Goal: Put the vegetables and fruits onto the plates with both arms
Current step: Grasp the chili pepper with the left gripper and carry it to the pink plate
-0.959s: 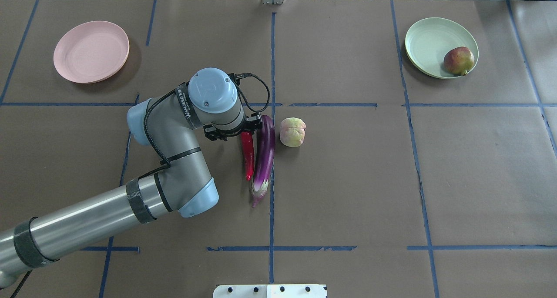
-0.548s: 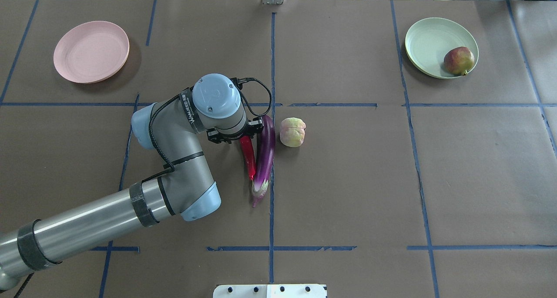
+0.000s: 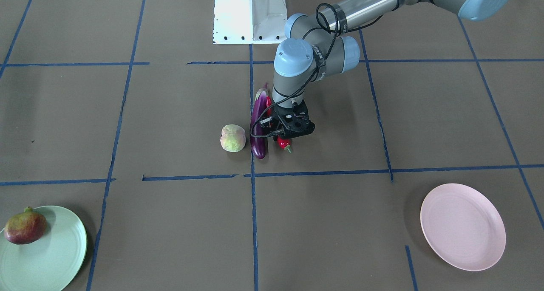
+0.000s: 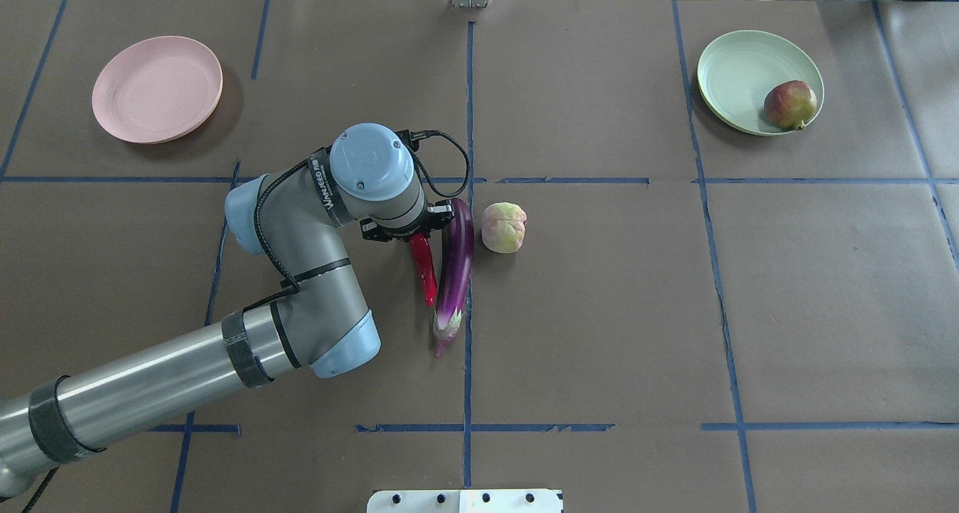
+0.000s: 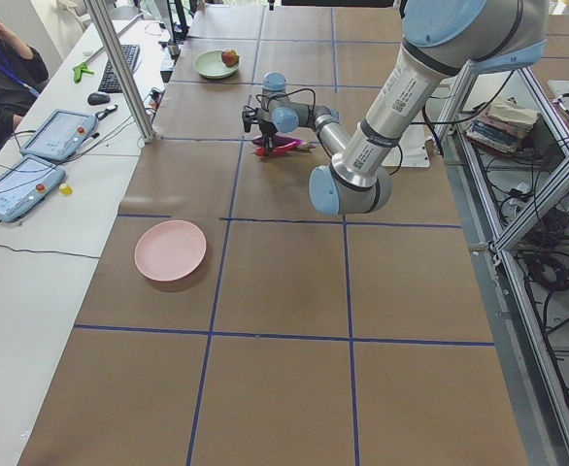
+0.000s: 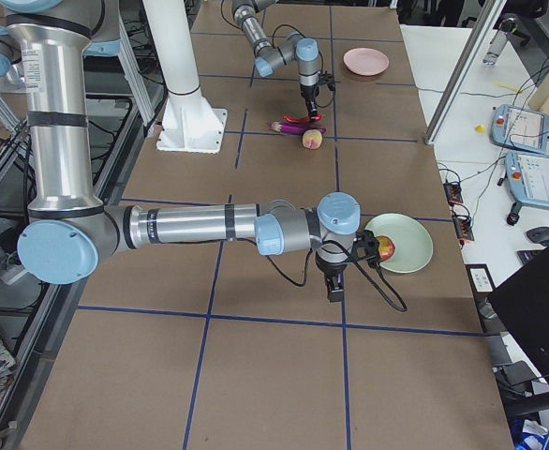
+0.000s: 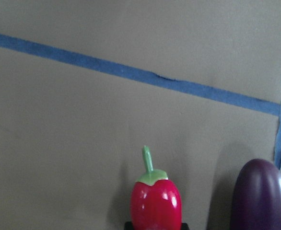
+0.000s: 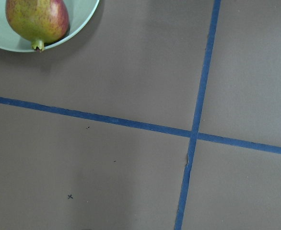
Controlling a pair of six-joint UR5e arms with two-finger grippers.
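**A:** What lies on the table [image 4: 599,333]?

**B:** The table is brown and marked with blue tape lines. Near its middle, a long purple eggplant [image 4: 455,266] lies lengthwise. A slim red chili pepper [image 4: 425,272] lies just beside it on the robot's left. A pale peach [image 4: 503,228] sits near the eggplant's other side, with a small gap between them.

**A:** Where is the left gripper?

**B:** The left gripper [image 3: 284,139] points straight down over the green-stemmed end of the chili pepper. Its fingers are drawn in narrow and are holding the pepper there. In the left wrist view, the stem pokes out in front and the eggplant's rounded end sits beside it.

**A:** And the right gripper?

**B:** The right gripper [image 6: 333,292] hangs over bare table just beside the green plate [image 4: 730,71]. I cannot tell how its fingers stand.

**A:** And the plates?

**B:** The green plate sits at the far right and holds a dark red fruit [image 4: 790,104] near its rim. The pink plate [image 4: 156,88] sits at the far left, well apart from the vegetables.
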